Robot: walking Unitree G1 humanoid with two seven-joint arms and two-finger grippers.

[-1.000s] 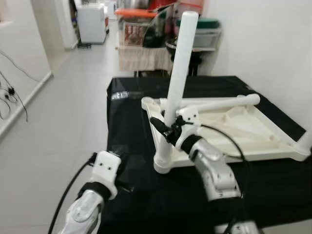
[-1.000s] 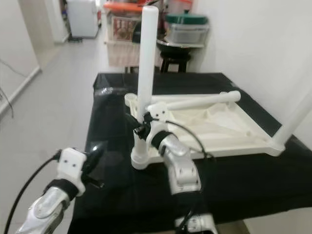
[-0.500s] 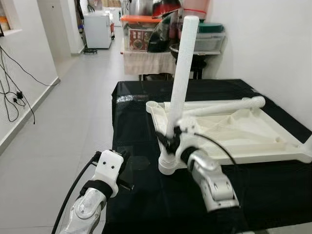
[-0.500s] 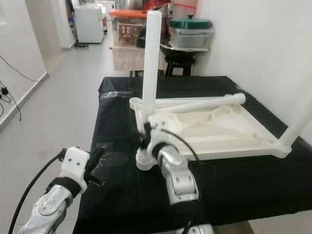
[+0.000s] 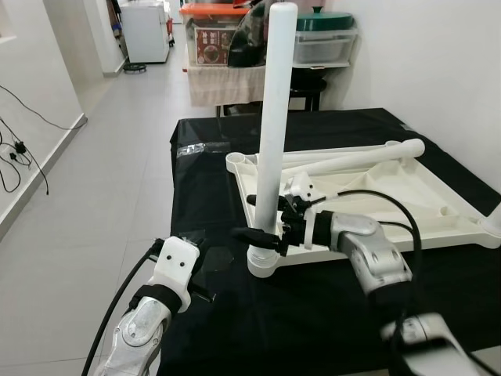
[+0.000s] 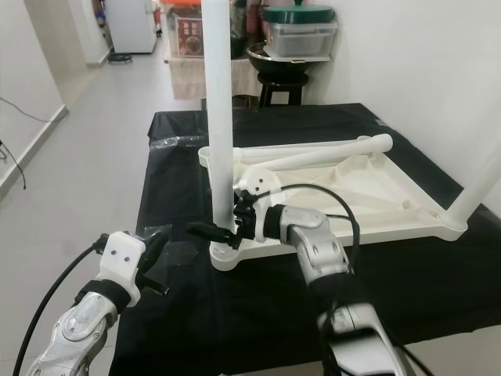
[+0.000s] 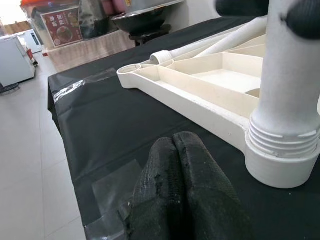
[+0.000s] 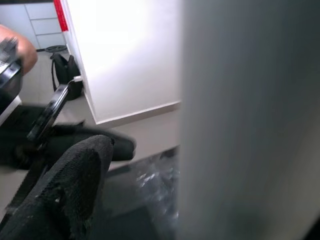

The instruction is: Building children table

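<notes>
A black cloth (image 5: 344, 313) is spread over a table in a white-walled room with a pale tiled floor (image 5: 86, 196); a passage is seen behind, with a white appliance (image 5: 146, 30) and a shelf (image 5: 235, 78) carrying boxes and a dark pot; a red label is seen on one box (image 5: 211, 45), its writing too small to be read.

The white plastic tabletop (image 5: 407, 196) is laid upside down on the cloth; four legs can be counted: one leg (image 5: 274, 133) stands upright in the near-left corner socket (image 5: 264, 262); two more legs lie flat across the far part of the tabletop; a fourth leg (image 6: 477, 184) is seen tilted at the near-right corner, cut off by the frame edge.

The right arm is bent in from the right, forearm roughly level over the tabletop's near rim; the right gripper (image 5: 266, 219) is set around the upright leg just above the socket; one finger (image 5: 254, 233) is seen in front of the leg, the other behind it; the fingers are spread to either side of the leg, but a firm clamp cannot be told from these views.

The left arm is held low at the near-left table edge; the left gripper (image 7: 177, 190) has its two fingers pressed together with nothing between them, hovering over the cloth near a patch of clear tape (image 7: 112, 187), apart from the socket.
</notes>
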